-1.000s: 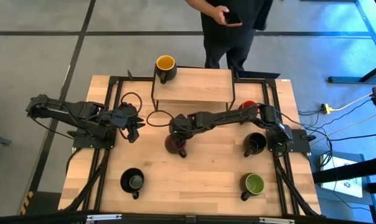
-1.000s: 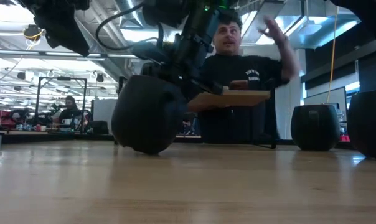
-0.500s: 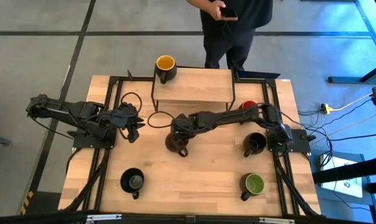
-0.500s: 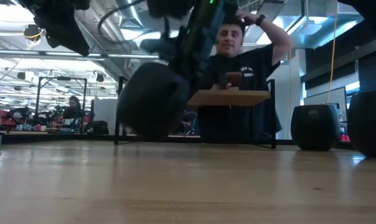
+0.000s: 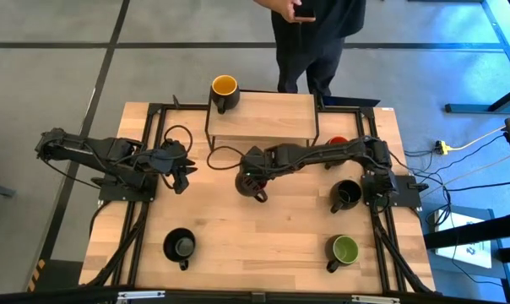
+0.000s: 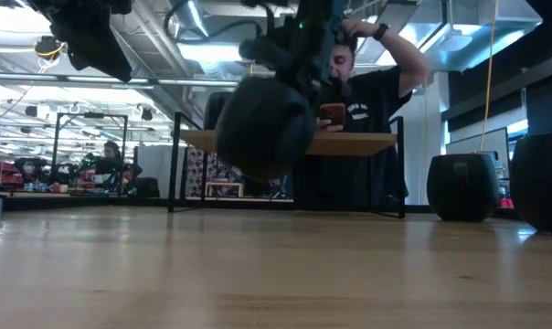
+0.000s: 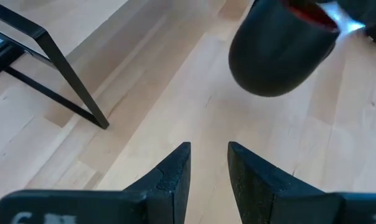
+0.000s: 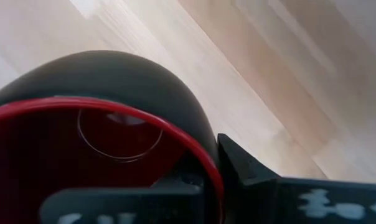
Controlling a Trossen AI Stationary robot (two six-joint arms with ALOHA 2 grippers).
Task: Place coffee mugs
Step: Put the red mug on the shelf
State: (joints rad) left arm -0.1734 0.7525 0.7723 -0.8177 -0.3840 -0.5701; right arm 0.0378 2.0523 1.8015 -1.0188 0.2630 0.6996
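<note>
My right gripper (image 5: 249, 175) is shut on a black coffee mug with a red inside (image 5: 254, 184), near the table's middle, in front of the wooden shelf (image 5: 263, 116). The low view shows this mug (image 6: 262, 128) up in the air. A yellow-inside mug (image 5: 225, 88) stands on the shelf's far left corner. On the table stand a black-inside mug (image 5: 181, 246), a green-inside one (image 5: 344, 249), another black one (image 5: 346, 194) and a red-inside one (image 5: 336, 142). My left gripper (image 5: 185, 175) waits open at the left, its fingers (image 7: 175, 171) apart over bare wood. My right gripper holds the mug by its wall at the red rim (image 8: 208, 163), one finger inside the mug and one finger (image 8: 256, 180) outside. The fingers slant down from the table's right side. The mug (image 7: 278, 53) is lifted clear of the table and tilted.
The shelf's black metal legs (image 5: 208, 135) stand close behind the held mug. A cable loop (image 5: 214, 159) lies by the shelf's left leg. A person (image 5: 310, 38) with a phone stands at the far edge. Bare wood lies at the near middle (image 5: 255, 245).
My right gripper has risen and gone a little toward the table's right and far edges, tipping as it went. The red-inside mug, which leaned on the table a second ago, is now lifted clear and hangs tilted in front of the shelf.
</note>
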